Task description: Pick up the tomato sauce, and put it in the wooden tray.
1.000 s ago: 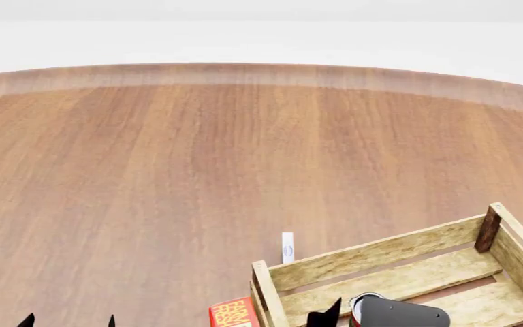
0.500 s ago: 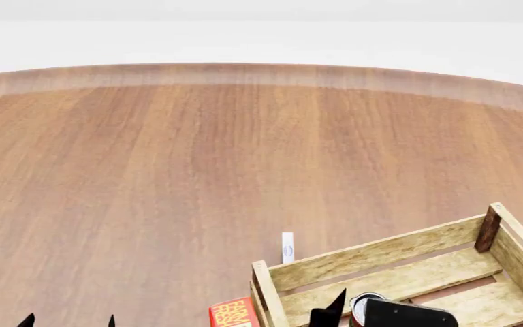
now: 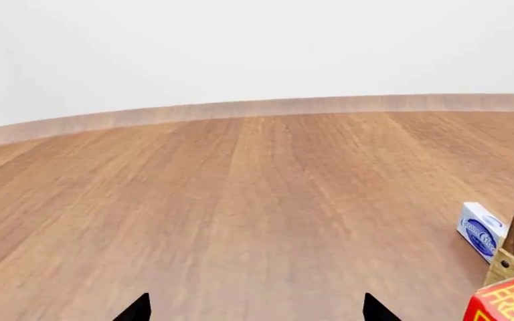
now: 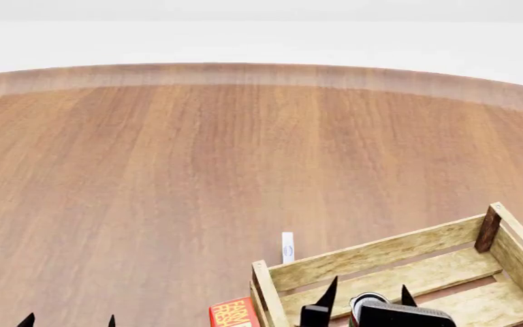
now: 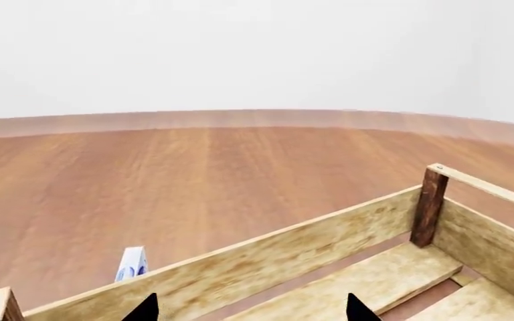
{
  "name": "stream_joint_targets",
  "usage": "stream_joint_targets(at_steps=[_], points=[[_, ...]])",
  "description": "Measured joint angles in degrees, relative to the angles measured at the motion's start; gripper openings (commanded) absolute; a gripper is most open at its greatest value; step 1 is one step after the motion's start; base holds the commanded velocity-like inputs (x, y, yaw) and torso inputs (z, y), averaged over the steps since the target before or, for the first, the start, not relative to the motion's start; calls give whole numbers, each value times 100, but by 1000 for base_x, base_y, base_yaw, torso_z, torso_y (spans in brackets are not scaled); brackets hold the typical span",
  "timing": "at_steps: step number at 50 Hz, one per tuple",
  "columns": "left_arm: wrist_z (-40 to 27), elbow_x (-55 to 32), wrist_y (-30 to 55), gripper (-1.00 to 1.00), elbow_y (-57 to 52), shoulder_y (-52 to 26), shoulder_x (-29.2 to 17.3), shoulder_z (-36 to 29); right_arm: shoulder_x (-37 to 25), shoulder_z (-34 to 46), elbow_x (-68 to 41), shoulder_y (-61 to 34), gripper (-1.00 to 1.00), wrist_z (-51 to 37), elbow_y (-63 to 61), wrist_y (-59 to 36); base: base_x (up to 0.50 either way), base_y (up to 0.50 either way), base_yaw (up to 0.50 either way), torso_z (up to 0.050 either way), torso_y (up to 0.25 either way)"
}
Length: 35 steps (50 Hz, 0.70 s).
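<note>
Desk (image 4: 198,157): wide brown wood, carrying everything.

Wooden tray (image 4: 398,269): sitting at the near right of the desk.

Right gripper (image 4: 366,300): hovering inside the tray, fingers spread apart and gripping nothing.

Left gripper (image 4: 69,320): idling low at the left, fingers parted, empty.

Red box (image 4: 234,313) and blue-white packet (image 4: 287,247): lying just outside the tray.

Tomato sauce (image 4: 368,300): resting in the tray between the spread fingers, only its silver top showing. The release appears to be finishing; withdrawing upward without nudging the can looks next.
</note>
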<state>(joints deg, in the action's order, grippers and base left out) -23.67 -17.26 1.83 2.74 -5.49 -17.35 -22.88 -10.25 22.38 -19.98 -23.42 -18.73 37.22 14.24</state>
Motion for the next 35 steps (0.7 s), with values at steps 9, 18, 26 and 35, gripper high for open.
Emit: stream_joint_targets(at_steps=[9, 18, 26, 35], points=[[-17, -15, 6, 100, -23, 9, -14, -10, -84, 56, -9, 233, 100, -18, -412, 45, 0, 0, 0, 0, 0], [-26, -23, -10, 100, -12, 11, -22, -21, -254, 91, 97, 572, 100, -164, -1123, 190, 0, 0, 0, 0, 0], [-25, -34, -35, 100, 24, -2, -23, -28, -473, 126, 297, 970, 100, -399, -2152, 285, 0, 0, 0, 0, 0], [-34, -49, -35, 100, 30, -15, -27, -38, -740, 182, 472, 1373, 100, -653, -3406, 114, 0, 0, 0, 0, 0]])
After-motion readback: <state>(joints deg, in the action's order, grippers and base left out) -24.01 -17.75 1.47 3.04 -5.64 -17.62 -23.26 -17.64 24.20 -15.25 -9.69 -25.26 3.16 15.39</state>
